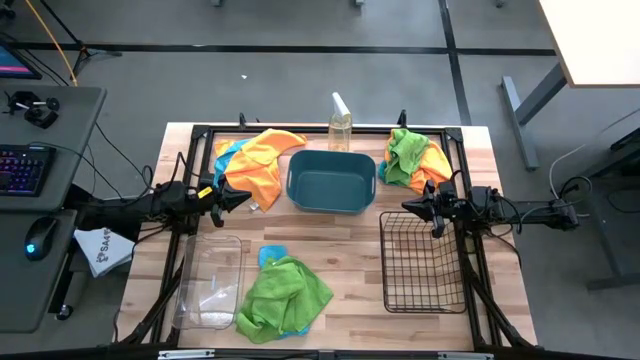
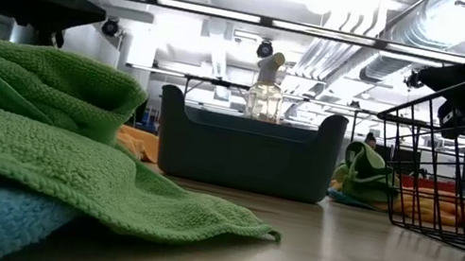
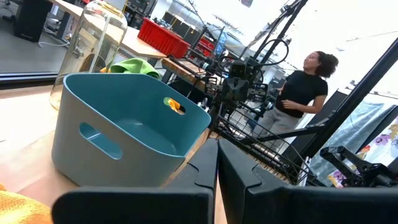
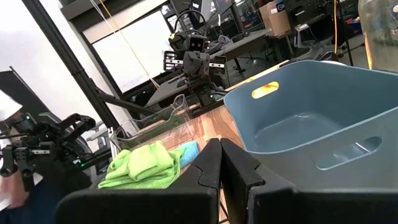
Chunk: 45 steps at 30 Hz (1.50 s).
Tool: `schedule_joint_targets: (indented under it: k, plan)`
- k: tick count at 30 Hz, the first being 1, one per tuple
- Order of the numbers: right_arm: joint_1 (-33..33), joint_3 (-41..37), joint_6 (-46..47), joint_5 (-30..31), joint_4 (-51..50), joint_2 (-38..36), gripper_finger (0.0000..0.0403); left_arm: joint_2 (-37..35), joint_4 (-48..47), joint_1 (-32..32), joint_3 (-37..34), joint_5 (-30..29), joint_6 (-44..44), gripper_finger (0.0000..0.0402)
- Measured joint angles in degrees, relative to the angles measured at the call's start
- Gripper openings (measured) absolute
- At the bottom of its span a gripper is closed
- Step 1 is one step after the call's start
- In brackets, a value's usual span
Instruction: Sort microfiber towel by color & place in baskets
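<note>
Three heaps of towels lie on the table. An orange-yellow and blue heap lies at the far left. A green and orange heap lies at the far right. A lime green towel lies over a sky blue one near the front edge. The dark teal tub stands in the middle, the clear bin at the near left, and the black wire basket at the near right. My left gripper hovers left of the tub, shut and holding nothing. My right gripper hovers right of the tub, above the basket's far rim, also shut and holding nothing.
A pale spray bottle stands just beyond the tub's far wall. A dark frame runs along the table's far and side edges. Bare wood lies between the tub and the near towels. In the left wrist view a person stands in the room beyond the table.
</note>
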Motion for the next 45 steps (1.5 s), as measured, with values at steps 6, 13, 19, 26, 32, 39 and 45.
schedule_joint_targets:
  k: [6,13,19,26,32,39,45]
  plan:
    - [0.00,0.00,0.08,0.00,0.00,-0.01,0.0000,0.00,-0.01,0.02,0.00,0.00,0.00,0.0000]
    - [0.00,0.00,0.02,0.01,0.00,-0.01,0.0000,0.06,3.39,0.00,-0.02,-2.30,-2.67,0.0000]
    - [0.00,0.00,0.00,0.00,0.00,-0.01,0.0000,1.92,28.04,0.23,0.15,-15.99,-18.07,0.0000]
    - [0.00,0.00,0.10,0.00,0.00,0.01,0.0000,19.88,18.00,1.63,16.10,-13.43,-15.85,0.0000]
    - [-0.01,0.00,0.01,0.00,0.00,0.01,0.0000,37.55,-37.94,14.67,38.77,-5.45,-12.97,0.0003]
    - [-0.01,0.00,0.11,0.01,0.00,0.01,0.0000,56.24,-51.21,34.43,46.07,0.62,8.10,0.0063]
    - [0.01,0.00,0.07,0.01,0.00,0.00,0.0000,66.95,-51.50,44.08,46.31,4.58,13.96,0.0126]
